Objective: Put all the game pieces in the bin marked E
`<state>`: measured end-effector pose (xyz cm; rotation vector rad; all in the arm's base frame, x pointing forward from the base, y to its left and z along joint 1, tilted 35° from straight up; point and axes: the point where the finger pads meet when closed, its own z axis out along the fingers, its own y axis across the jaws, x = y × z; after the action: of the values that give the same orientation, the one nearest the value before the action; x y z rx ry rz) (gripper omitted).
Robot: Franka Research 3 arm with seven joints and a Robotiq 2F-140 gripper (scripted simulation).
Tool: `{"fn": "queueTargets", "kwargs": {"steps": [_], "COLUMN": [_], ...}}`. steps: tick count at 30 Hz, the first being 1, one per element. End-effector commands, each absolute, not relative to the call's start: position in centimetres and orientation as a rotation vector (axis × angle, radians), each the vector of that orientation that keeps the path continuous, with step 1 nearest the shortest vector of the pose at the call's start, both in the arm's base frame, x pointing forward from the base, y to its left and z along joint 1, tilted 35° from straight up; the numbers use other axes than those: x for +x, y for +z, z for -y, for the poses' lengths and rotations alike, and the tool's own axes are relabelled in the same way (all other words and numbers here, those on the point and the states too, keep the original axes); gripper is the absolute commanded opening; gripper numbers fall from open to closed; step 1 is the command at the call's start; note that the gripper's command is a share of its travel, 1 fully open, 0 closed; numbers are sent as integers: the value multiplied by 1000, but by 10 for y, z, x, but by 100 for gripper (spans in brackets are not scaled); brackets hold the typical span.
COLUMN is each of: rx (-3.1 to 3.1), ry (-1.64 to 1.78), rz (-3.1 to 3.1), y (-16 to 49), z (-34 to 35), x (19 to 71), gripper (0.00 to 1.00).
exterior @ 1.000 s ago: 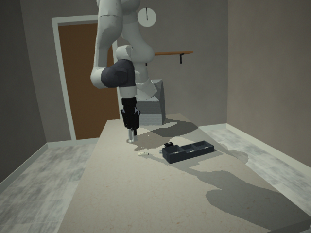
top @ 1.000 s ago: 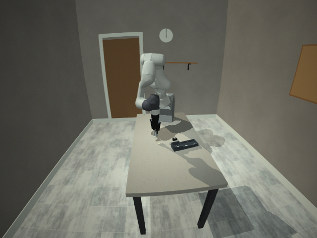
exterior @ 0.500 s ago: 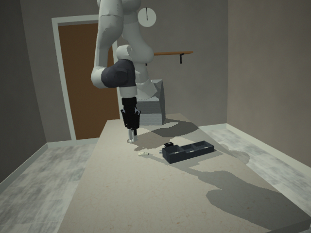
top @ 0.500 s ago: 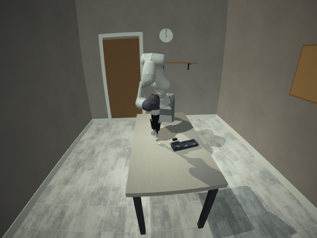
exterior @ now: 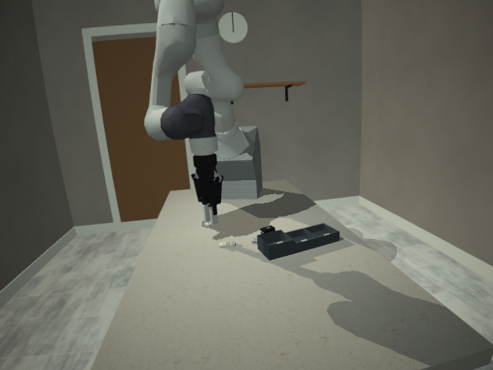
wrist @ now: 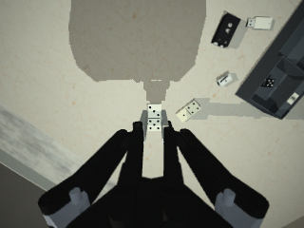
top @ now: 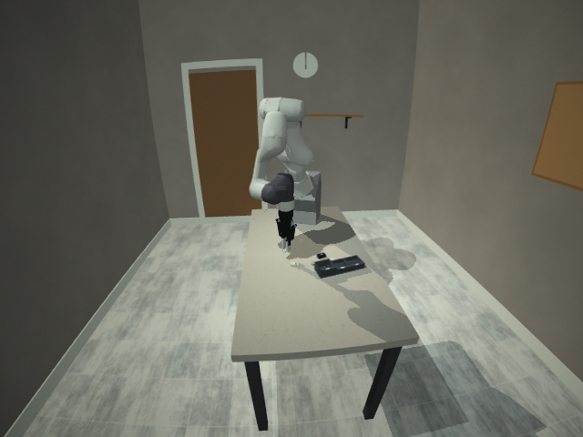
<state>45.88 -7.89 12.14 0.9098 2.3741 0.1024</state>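
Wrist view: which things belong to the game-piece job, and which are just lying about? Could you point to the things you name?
Job:
- white domino [wrist: 154, 114] [exterior: 206, 224] between the gripper's [wrist: 155, 124] [exterior: 209, 223] [top: 286, 248] fingers
- cream domino [wrist: 189, 110] [exterior: 227, 243] [top: 295, 264]
- black die [wrist: 269, 82], already binned

Lying about:
- black rectangular cassette [wrist: 226, 29] [exterior: 266, 230] [top: 321, 256]
- white USB stick [wrist: 262, 23]

Unclear: small white block [wrist: 226, 79] [exterior: 254, 241].

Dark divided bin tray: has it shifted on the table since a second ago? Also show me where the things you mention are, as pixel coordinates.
No. In the exterior view, the dark divided bin tray [top: 340, 271] [exterior: 296, 243] [wrist: 250, 97] sits in the same place against the table [top: 301, 305] [exterior: 223, 302] [wrist: 43, 62].
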Motion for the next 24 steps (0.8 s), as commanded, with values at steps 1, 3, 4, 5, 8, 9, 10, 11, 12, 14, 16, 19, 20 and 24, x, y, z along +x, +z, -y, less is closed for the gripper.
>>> {"fn": "queueTargets", "kwargs": {"steps": [1, 3, 4, 5, 8, 9, 10, 11, 12, 14, 16, 19, 20, 24], "rx": [906, 906, 906, 906, 906, 906, 906, 906, 906, 906, 906, 906, 906, 906], "ry": [102, 102, 102, 102, 102, 102, 102, 102, 102, 102, 102, 102, 102, 102], "rz": [-2375, -2375, -2375, -2375, -2375, -2375, -2375, -2375, -2375, -2375, -2375, -2375, -2375, -2375], "y": [122, 122, 122, 122, 128, 128, 128, 128, 128, 128, 128, 128, 129, 133], "z": [78, 78, 78, 78, 78, 78, 78, 78, 78, 78, 78, 78, 72, 51], "x": [459, 459, 459, 459, 454, 454, 454, 454, 454, 454, 454, 454, 457, 468], "gripper": [13, 13, 13, 13, 13, 13, 13, 13, 13, 13, 13, 13, 13, 13]}}
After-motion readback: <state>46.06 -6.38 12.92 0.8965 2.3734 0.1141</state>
